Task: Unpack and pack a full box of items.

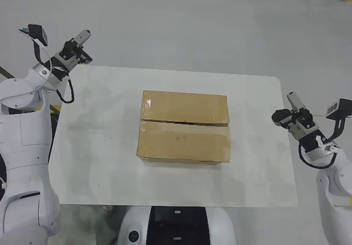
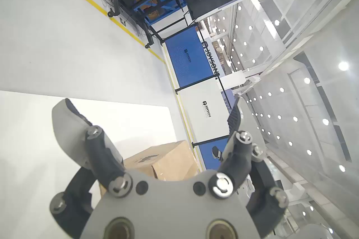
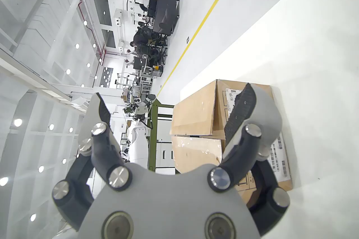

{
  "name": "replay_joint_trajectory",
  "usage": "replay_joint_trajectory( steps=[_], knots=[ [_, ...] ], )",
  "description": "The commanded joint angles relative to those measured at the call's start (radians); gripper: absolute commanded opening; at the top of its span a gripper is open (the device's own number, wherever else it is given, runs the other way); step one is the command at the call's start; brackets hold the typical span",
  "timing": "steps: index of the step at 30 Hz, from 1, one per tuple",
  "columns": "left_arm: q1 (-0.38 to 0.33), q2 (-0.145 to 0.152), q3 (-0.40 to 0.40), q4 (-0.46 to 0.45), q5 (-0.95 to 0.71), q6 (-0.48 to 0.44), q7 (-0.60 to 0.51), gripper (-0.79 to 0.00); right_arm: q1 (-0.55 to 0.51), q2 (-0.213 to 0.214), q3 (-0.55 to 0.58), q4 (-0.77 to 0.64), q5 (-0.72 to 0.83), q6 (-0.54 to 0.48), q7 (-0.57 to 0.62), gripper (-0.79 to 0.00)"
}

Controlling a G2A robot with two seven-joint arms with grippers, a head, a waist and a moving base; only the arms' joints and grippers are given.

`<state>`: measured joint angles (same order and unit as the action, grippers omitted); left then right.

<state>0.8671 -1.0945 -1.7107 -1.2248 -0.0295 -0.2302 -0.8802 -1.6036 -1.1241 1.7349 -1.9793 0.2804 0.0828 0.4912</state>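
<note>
white table [image 1: 102, 171] spreads across my top view, with the cardboard box [image 1: 185, 125] at the centre of the frame, flaps closed. my left gripper [image 2: 151, 108] hangs at the upper left, jaws spread and empty; my right gripper [image 3: 172, 95] sits at the right edge, likewise spread and empty, both well apart from the box.

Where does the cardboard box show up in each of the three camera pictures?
Top view: cardboard box in the middle of the white table.
Left wrist view: one corner, seen between the fingers of the left gripper.
Right wrist view: beyond the right gripper, partly behind one finger.
Shared landmark: the white table under it.
</note>
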Motion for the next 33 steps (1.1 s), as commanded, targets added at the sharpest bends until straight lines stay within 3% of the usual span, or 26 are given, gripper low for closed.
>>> replay_joint_trajectory(
  steps=[1, 22, 33],
  knots=[
    [0.000, 0.000, 0.000, 0.000, 0.000, 0.000, 0.000, -0.001, 0.000, 0.000, 0.000, 0.000, 0.000, 0.000, 0.000, 0.000],
    [0.000, 0.000, 0.000, 0.000, 0.000, 0.000, 0.000, 0.000, 0.001, 0.000, -0.007, -0.003, 0.003, -0.004, 0.007, 0.000],
    [0.000, 0.000, 0.000, 0.000, 0.000, 0.000, 0.000, 0.000, 0.051, 0.006, -0.090, 0.009, 0.024, -0.012, 0.190, 0.000]
  ],
)
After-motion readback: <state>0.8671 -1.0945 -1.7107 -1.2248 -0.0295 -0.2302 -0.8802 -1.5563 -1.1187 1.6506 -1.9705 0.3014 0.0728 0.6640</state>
